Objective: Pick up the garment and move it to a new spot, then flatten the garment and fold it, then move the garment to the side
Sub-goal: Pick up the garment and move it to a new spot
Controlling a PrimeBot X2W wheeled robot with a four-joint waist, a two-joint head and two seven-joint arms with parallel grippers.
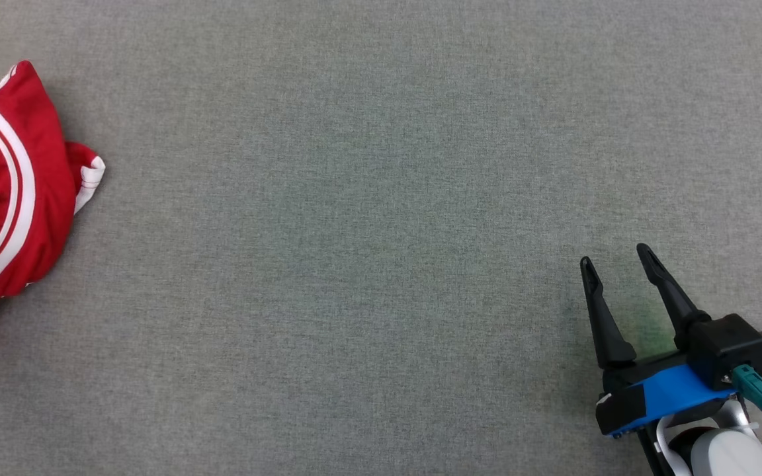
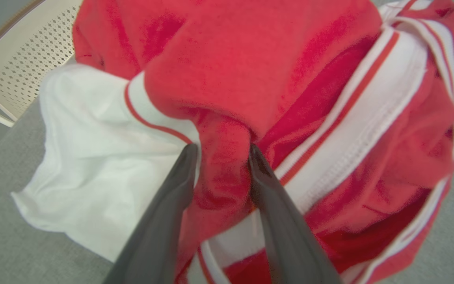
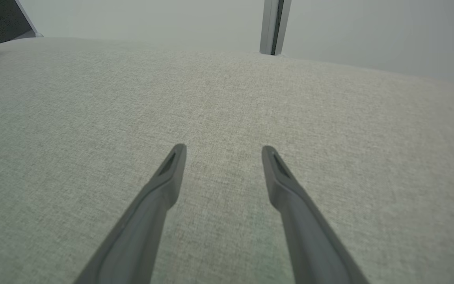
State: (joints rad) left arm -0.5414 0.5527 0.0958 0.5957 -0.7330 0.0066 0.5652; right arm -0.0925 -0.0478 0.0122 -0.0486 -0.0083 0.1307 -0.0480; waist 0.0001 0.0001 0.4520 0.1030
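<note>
Running near-to-far at left: crumpled garment (image 1: 4, 198)

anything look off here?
Nothing damaged. The garment is a crumpled heap at the far left of the table, cut off by the head view's edge, with a perforated basket just beyond it. The left gripper straddles a red fold; grip unclear. The right gripper is open over bare table.

A wide work surface (image 1: 381, 198) covered in plain grey woven fabric stretches across the scene under soft, even light. Beyond its far edge rises a pale, plain wall (image 3: 152, 19) with a slim grey vertical post (image 3: 274, 25). A cream perforated plastic basket (image 2: 22, 55) sits past one edge.
</note>
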